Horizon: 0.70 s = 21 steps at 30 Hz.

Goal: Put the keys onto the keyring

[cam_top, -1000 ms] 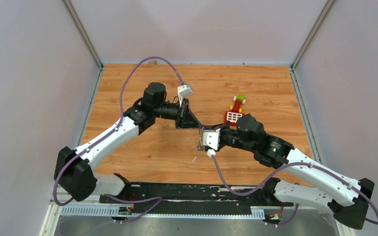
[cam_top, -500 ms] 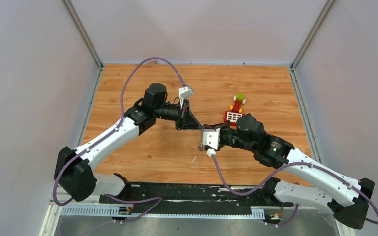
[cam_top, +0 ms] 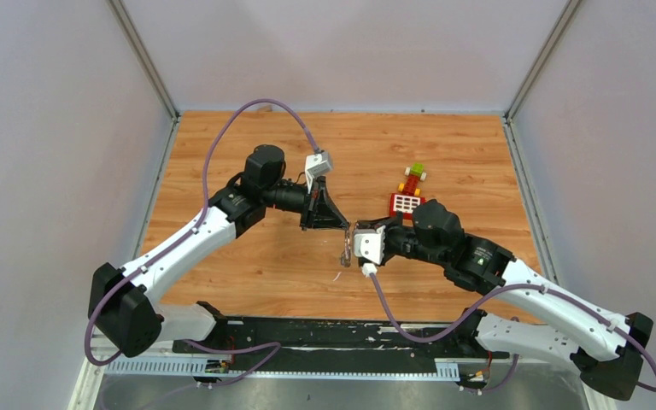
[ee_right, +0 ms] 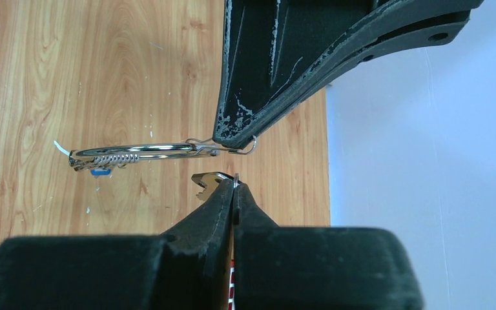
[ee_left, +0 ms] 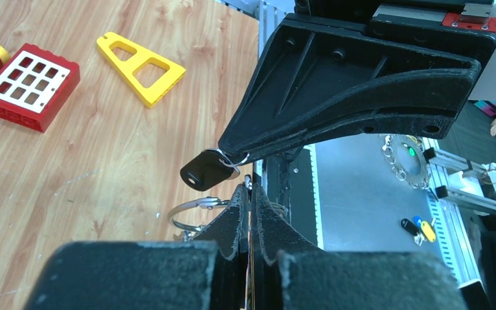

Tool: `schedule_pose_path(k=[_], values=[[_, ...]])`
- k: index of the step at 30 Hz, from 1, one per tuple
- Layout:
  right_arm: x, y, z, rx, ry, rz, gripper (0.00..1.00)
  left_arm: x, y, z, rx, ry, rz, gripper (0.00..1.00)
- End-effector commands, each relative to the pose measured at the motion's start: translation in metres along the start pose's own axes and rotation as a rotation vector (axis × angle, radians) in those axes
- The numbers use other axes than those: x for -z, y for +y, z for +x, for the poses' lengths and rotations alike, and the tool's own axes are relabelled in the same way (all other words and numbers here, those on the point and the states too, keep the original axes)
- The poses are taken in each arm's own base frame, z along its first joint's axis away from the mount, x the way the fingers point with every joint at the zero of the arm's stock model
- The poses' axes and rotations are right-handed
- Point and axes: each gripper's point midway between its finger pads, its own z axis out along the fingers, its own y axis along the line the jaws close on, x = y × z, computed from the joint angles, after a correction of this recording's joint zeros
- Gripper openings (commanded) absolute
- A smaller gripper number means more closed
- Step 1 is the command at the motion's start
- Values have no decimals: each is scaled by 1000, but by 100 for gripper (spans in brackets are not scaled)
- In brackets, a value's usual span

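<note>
My left gripper (ee_left: 250,190) is shut on the keyring (ee_left: 194,214), a thin silver wire ring that sticks out to the left of its fingertips. In the right wrist view the keyring (ee_right: 143,150) shows edge-on, with a blue tag (ee_right: 100,172) under it. My right gripper (ee_right: 234,184) is shut on the key; its silver blade (ee_right: 208,182) pokes out at the tips. In the left wrist view the key's black head (ee_left: 203,171) hangs just above the ring, apart from it. In the top view the left gripper (cam_top: 342,225) and the right gripper (cam_top: 354,231) meet tip to tip above the table's middle.
A red window block (cam_top: 406,203) and a green, yellow and red block stack (cam_top: 412,178) lie just behind the right arm. A yellow triangular toy frame (ee_left: 141,59) lies beside the red block (ee_left: 28,85). Grey walls close off three sides of the wooden table (cam_top: 256,273).
Both arms have shifted slightly. The left gripper has dropped a little toward the near edge, and the two gripper tips remain close together, each keeping its hold.
</note>
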Motion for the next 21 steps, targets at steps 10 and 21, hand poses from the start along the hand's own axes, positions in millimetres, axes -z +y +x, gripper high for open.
schedule_pose_path(k=[10, 21], values=[[2, -3, -17, 4, -82, 10, 0, -3, -15, -22, -26, -63, 68, 0], [3, -9, -22, 1, -92, 36, 0, -5, -12, -17, -4, -56, 60, 0]])
